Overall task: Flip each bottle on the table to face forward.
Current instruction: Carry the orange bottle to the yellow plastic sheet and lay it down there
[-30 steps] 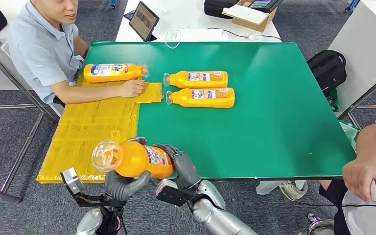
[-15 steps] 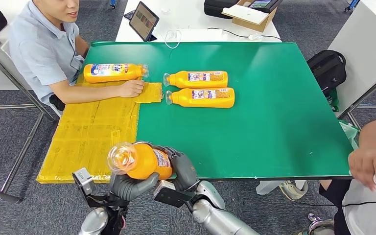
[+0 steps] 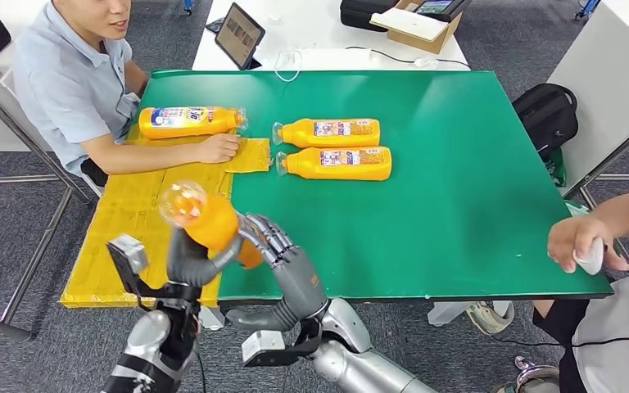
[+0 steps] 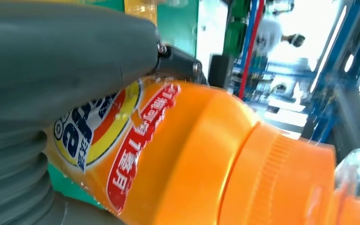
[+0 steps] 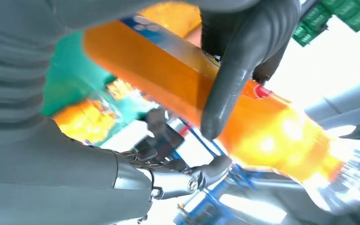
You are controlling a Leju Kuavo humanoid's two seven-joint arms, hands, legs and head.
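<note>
I was working in what looked like an office or lab set up for robot trials. A green table (image 3: 459, 205) stood on grey carpet (image 3: 16, 237), with a white desk (image 3: 328, 33) behind it carrying a tablet (image 3: 240, 34), cables and an opened cardboard box (image 3: 419, 29). A seated person (image 3: 74, 82) leaned on the table, and a black backpack (image 3: 550, 115) sat by another desk.

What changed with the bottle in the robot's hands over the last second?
The left hand tipped the held bottle from lying sideways to cap-up, tilted left. The person's hand at the right rose onto the table edge. The three lying bottles and the other person's arm stayed put.
</note>
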